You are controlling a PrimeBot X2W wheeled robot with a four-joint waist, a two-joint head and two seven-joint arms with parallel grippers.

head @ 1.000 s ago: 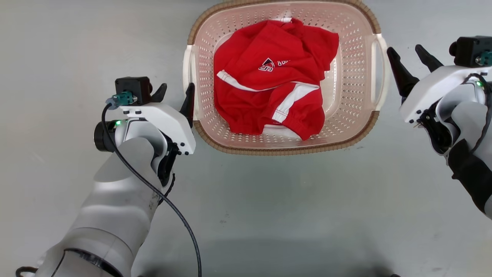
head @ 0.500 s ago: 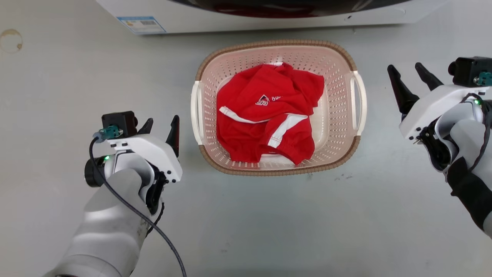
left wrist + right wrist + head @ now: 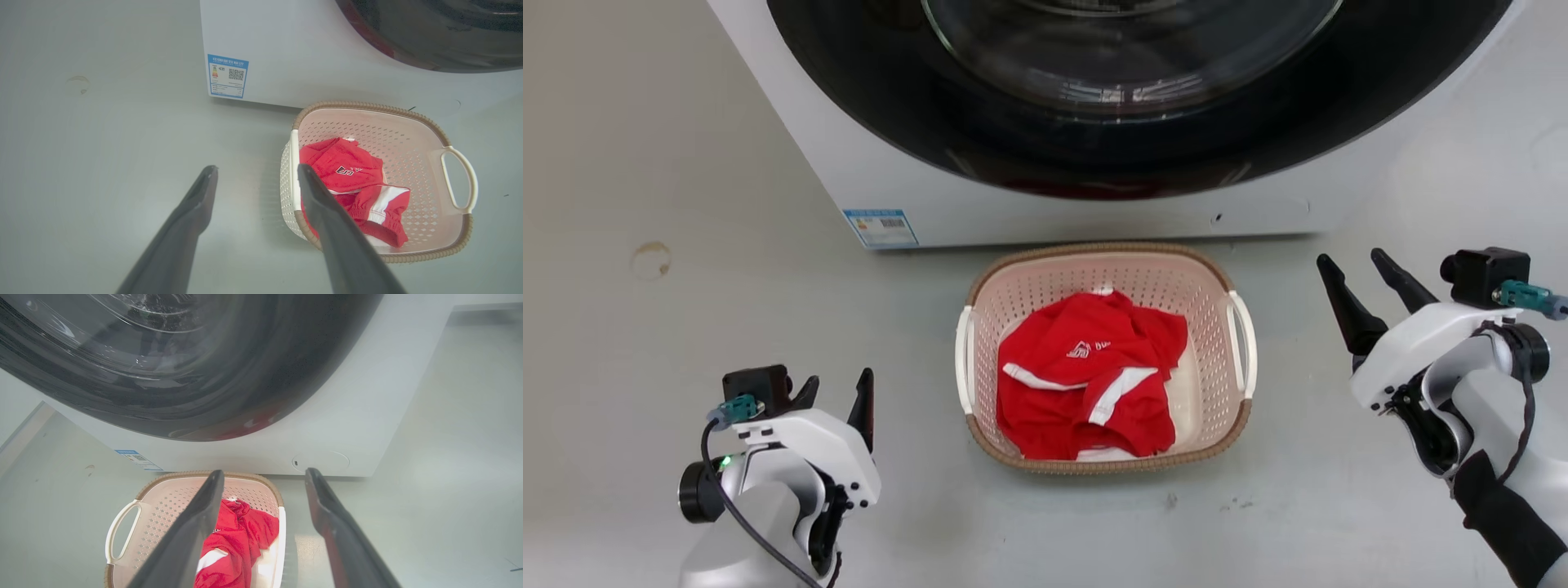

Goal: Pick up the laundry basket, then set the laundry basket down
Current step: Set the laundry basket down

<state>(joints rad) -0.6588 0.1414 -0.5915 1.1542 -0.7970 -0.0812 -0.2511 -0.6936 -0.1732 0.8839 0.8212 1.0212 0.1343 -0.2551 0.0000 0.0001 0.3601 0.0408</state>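
The laundry basket [image 3: 1094,247], pale pink and perforated with a brown woven-look rim, stands on the grey floor just in front of the washer. A crumpled red garment [image 3: 1090,376] with white stripes lies inside it. My left gripper [image 3: 840,382] is open, off the basket's left side and clear of the white left handle [image 3: 964,359]. My right gripper [image 3: 1350,260] is open too, off the right side and clear of the right handle [image 3: 1245,343]. In the left wrist view the open left gripper [image 3: 257,167] points past the basket [image 3: 367,107]. In the right wrist view the open right gripper [image 3: 264,471] frames only the basket's right end.
A white front-loading washer [image 3: 1094,216] with a dark round door [image 3: 1127,98] rises right behind the basket. A blue label [image 3: 880,228] marks its lower left corner. Grey floor [image 3: 686,163] spreads to both sides, with a faint ring stain [image 3: 651,259] at left.
The head camera has risen and tilted, so the washer has come into view and the basket looks smaller. Both grippers stand farther from the basket's handles than before, and both stayed open.
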